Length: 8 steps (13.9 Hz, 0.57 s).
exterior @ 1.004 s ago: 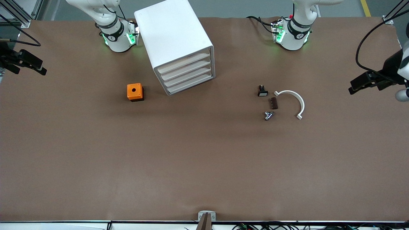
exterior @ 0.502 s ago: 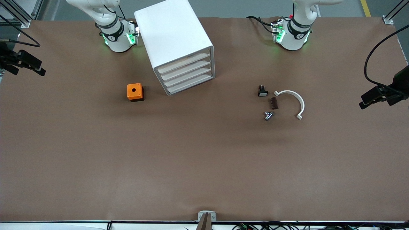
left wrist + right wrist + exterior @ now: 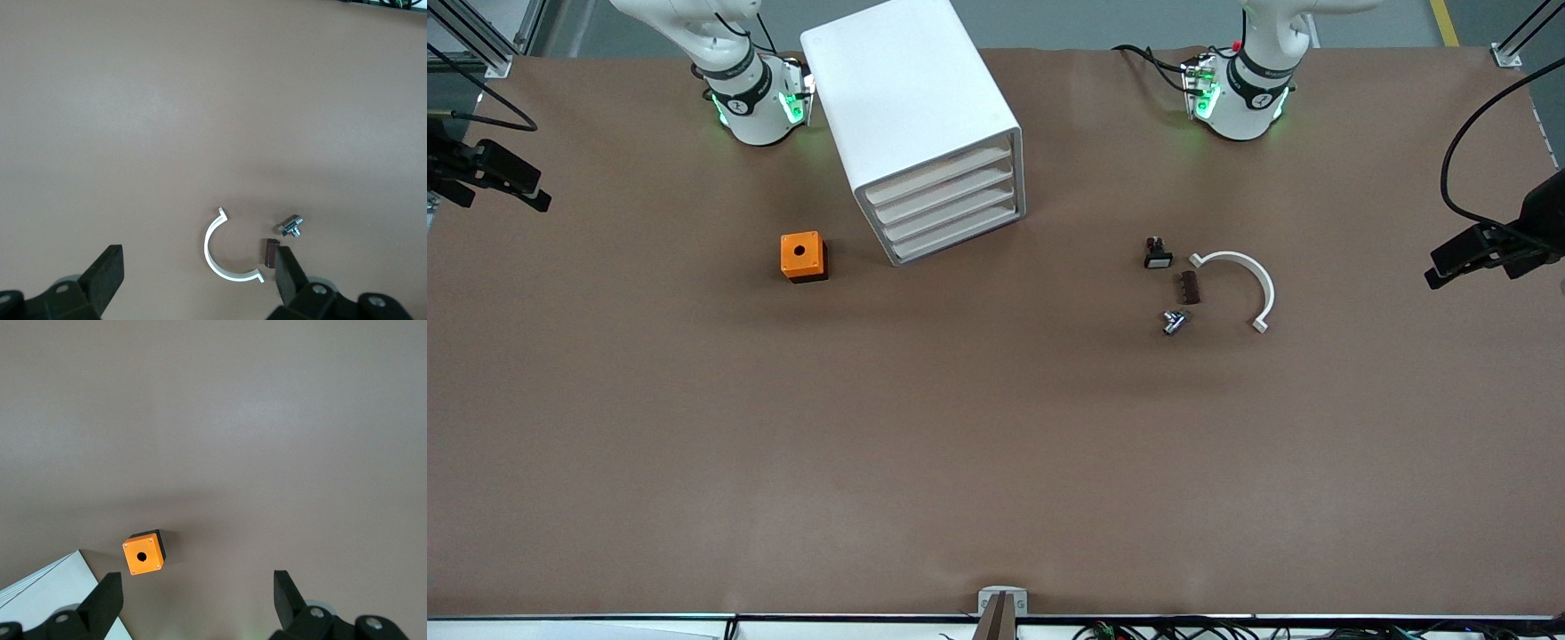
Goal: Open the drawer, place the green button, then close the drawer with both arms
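Overhead, a brown table [image 3: 996, 444] carries a white cabinet [image 3: 911, 98] near the right arm's base. Its four drawers [image 3: 947, 204] sit flush and shut. The right wrist view shows only a corner of the cabinet.

The left gripper [image 3: 197, 260] hangs over the left arm's end of the table, fingers spread wide and empty. The right gripper [image 3: 197, 581] is likewise spread and empty over the right arm's end. The front view cuts off both.

An orange cube [image 3: 802, 256] is beside the cabinet. A white curved clamp [image 3: 1249, 276], a brown block [image 3: 1189, 287], a white-capped black button [image 3: 1158, 256] and a small silvery part [image 3: 1174, 322] are clustered together.

The green-capped button cannot be made out in any view.
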Each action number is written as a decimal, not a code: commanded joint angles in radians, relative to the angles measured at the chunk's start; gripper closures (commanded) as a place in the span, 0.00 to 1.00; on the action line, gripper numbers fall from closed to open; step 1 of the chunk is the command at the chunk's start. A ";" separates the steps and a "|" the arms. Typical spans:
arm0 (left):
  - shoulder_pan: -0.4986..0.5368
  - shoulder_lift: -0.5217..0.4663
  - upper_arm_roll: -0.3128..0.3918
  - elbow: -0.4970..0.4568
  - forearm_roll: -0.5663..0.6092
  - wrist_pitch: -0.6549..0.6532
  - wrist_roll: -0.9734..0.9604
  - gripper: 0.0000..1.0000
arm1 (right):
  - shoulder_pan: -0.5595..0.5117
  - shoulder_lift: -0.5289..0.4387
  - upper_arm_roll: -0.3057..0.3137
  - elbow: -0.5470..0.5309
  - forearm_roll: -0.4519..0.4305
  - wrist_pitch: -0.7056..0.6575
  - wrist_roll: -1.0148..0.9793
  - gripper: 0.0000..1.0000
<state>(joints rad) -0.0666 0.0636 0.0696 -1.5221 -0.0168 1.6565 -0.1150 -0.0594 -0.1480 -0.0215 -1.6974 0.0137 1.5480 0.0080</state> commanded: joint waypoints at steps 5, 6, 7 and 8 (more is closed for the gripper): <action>-0.001 -0.039 -0.004 -0.013 0.015 -0.017 0.049 0.00 | -0.014 -0.024 0.012 -0.025 -0.014 0.007 0.010 0.00; -0.001 -0.041 -0.004 -0.016 0.017 -0.018 0.063 0.00 | -0.014 -0.024 0.012 -0.025 -0.014 0.006 0.010 0.00; -0.001 -0.042 -0.004 -0.015 0.017 -0.024 0.064 0.00 | -0.014 -0.024 0.012 -0.025 -0.014 0.006 0.010 0.00; -0.001 -0.042 -0.004 -0.012 0.017 -0.027 0.064 0.00 | -0.014 -0.024 0.012 -0.025 -0.014 0.006 0.010 0.00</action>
<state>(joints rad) -0.0681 0.0445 0.0666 -1.5218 -0.0168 1.6433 -0.0720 -0.0594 -0.1480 -0.0215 -1.6982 0.0133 1.5477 0.0080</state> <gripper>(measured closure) 0.000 0.000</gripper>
